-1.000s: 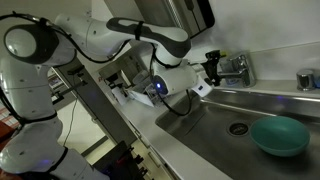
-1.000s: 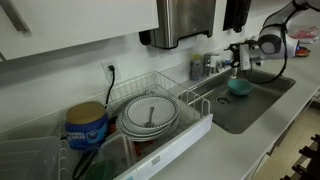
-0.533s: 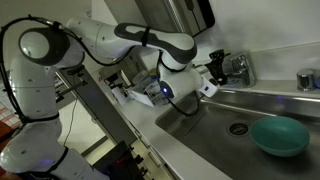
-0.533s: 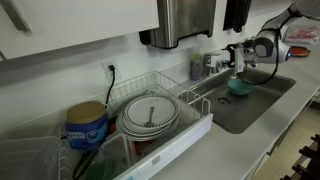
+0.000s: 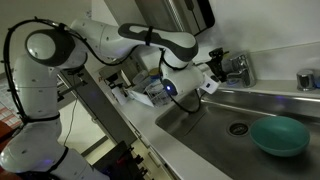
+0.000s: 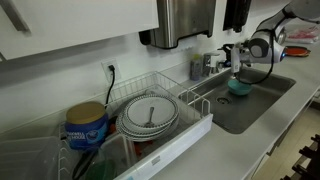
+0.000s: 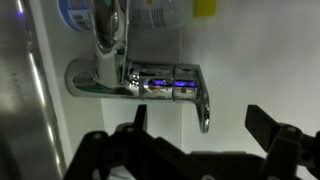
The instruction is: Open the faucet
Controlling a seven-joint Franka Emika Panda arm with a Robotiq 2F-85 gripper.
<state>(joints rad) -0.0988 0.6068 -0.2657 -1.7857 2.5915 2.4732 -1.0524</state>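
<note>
The chrome faucet [image 5: 238, 68] stands at the back rim of the steel sink; it also shows in an exterior view [image 6: 212, 65]. In the wrist view its chunky body [image 7: 135, 78] lies across the frame, the spout runs to the top edge, and a short lever handle [image 7: 203, 112] points toward my fingers. My gripper [image 7: 200, 122] is open, one dark finger on each side of the handle tip, not touching it. In both exterior views the gripper [image 5: 212, 72] [image 6: 233, 58] hovers right next to the faucet.
A teal bowl [image 5: 279, 135] lies in the sink basin [image 5: 200, 118]. A small round metal cup [image 5: 306, 79] stands on the back ledge. A dish rack [image 6: 195, 128] with plates and a blue canister [image 6: 86, 126] stand beside the sink. A dispenser [image 6: 185, 20] hangs above.
The arm has shifted slightly sideways, keeping the open gripper near the faucet handle. Nothing else moved.
</note>
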